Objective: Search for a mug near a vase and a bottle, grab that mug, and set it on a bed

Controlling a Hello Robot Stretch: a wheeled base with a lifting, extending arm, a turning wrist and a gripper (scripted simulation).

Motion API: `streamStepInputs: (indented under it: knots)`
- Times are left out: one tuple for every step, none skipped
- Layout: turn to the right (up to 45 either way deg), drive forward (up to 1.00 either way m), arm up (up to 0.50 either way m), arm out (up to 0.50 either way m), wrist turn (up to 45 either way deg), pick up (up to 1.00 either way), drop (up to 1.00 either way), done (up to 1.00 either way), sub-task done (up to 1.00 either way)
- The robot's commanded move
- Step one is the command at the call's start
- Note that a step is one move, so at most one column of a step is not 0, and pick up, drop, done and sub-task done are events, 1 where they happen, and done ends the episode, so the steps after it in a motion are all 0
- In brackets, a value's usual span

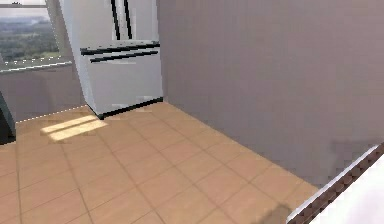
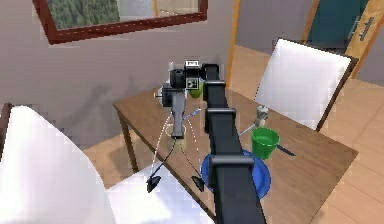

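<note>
— Where is your claw, and what is in it?

— My claw point(image 2: 176, 180) hangs off the end of my dark square arm bar point(image 2: 225, 140), with its fingers drooping past the near edge of the brown wooden table point(image 2: 310, 165). A white chair point(image 2: 50, 170) lies behind the fingertips, so I cannot tell whether it is grasping anything.

— And the mug?

— I take the green cup-shaped vessel point(image 2: 265, 142) for it. It stands on the tabletop across the arm bar from the claw, toward the arm side view's right, just beside a blue round plate point(image 2: 258, 180). A small pale bottle-like thing point(image 2: 262, 113) stands just beyond it, which fits the task. I cannot make out a vase.

— Which way does it point?

— It stands upright, long axis vertical and mouth up, resting on its base like laid tableware. A thin dark sliver juts from the side away from the claw. It could be a handle or a utensil.

— Why is the arm out there?

— I judge it is stretched over the table for the grab, but the claw sits to one side of the mug.
</note>
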Motion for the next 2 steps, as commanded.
streamStepInputs:
  knots:
    - [0.0,0.0,0.0,0.0,45.0,0.0,0.0,0.0,0.0]
    - [0.0,0.0,0.0,0.0,45.0,0.0,0.0,0.0,0.0]
